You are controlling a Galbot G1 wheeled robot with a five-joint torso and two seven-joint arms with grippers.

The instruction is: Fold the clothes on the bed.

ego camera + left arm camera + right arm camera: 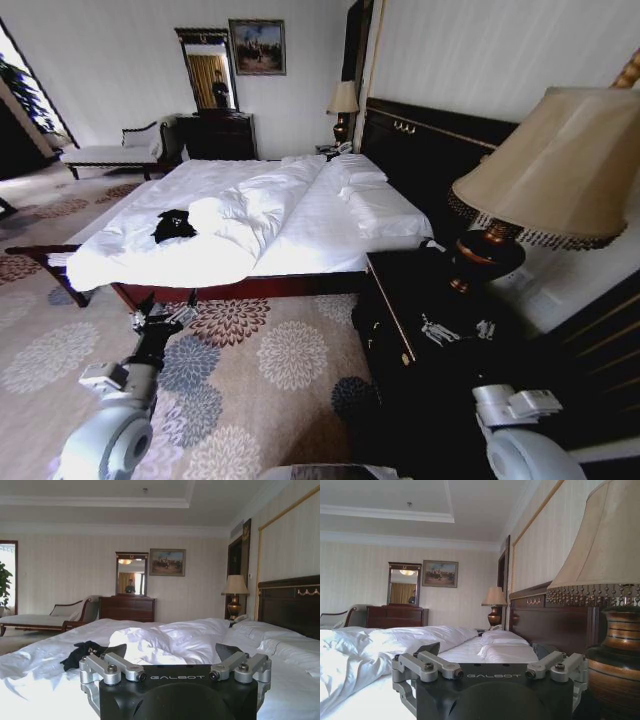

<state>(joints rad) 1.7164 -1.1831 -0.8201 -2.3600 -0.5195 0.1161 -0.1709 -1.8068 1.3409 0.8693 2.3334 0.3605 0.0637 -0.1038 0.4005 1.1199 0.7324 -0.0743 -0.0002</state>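
Observation:
The clothes, a small black crumpled heap, lie on the white duvet near the foot-side left part of the bed. The left wrist view looks low across the bed to the clothes just beyond one fingertip. My left gripper hangs open over the carpet just short of the bed's edge, empty. My right gripper is open and empty above the dark nightstand, facing along the bed, its fingers spread wide.
A dark nightstand with a big shaded lamp stands close on the right; the lamp base is beside my right gripper. A chaise longue and a dresser with mirror line the far wall. Floral carpet lies before the bed.

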